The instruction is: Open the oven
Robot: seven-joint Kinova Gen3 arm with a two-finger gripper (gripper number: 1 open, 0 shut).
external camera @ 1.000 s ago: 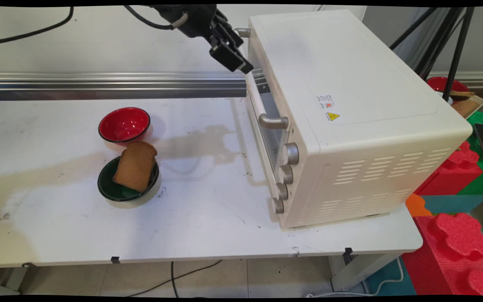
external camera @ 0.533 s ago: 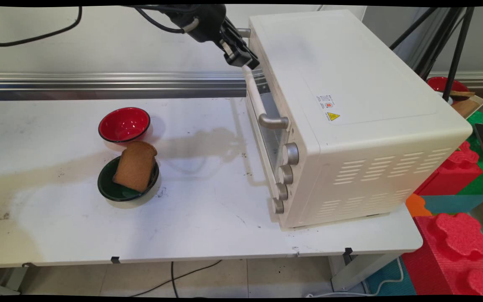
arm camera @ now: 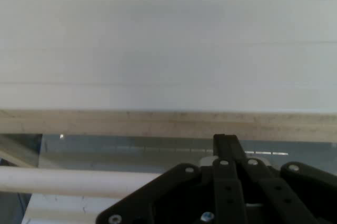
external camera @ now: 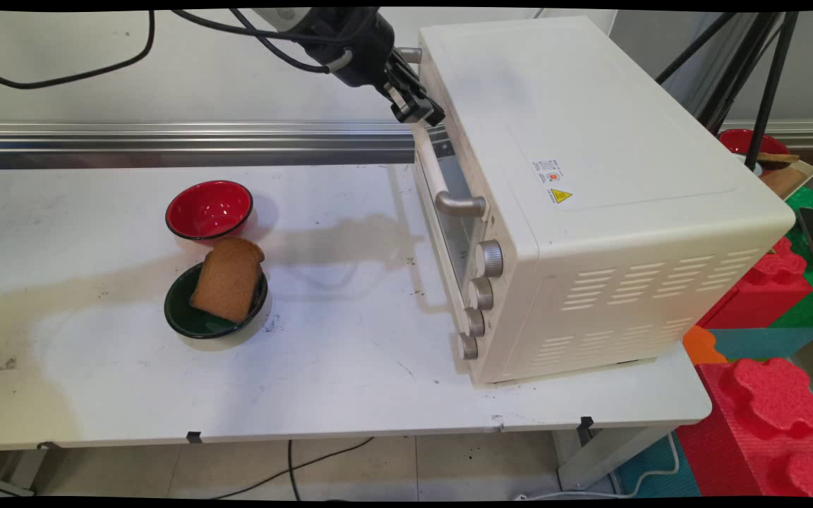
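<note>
My black gripper [external camera: 426, 116] is high at the back of the table, its tip against the top far corner of the cream toaster oven's [external camera: 590, 141] door. The fingers [arm camera: 225, 142] are shut together with nothing between them, pointing at the seam where the door's upper edge meets the oven top. The door's cream bar handle [external camera: 435, 166] runs just below the tip and crosses the hand view as the handle [arm camera: 79, 179] at lower left. The glass door [arm camera: 131, 145] looks shut.
A red bowl [external camera: 209, 209] and a dark green bowl [external camera: 191, 321] holding a slice of brown toast [external camera: 229, 279] stand left of the oven. Several knobs [external camera: 489, 258] line the oven's near front. Foam blocks [external camera: 766, 395] lie right of the table; a metal rail [external camera: 166, 134] runs behind.
The gripper has moved right and slightly down, from open air left of the oven to the door's top far corner. Bowls, toast and oven have not moved.
</note>
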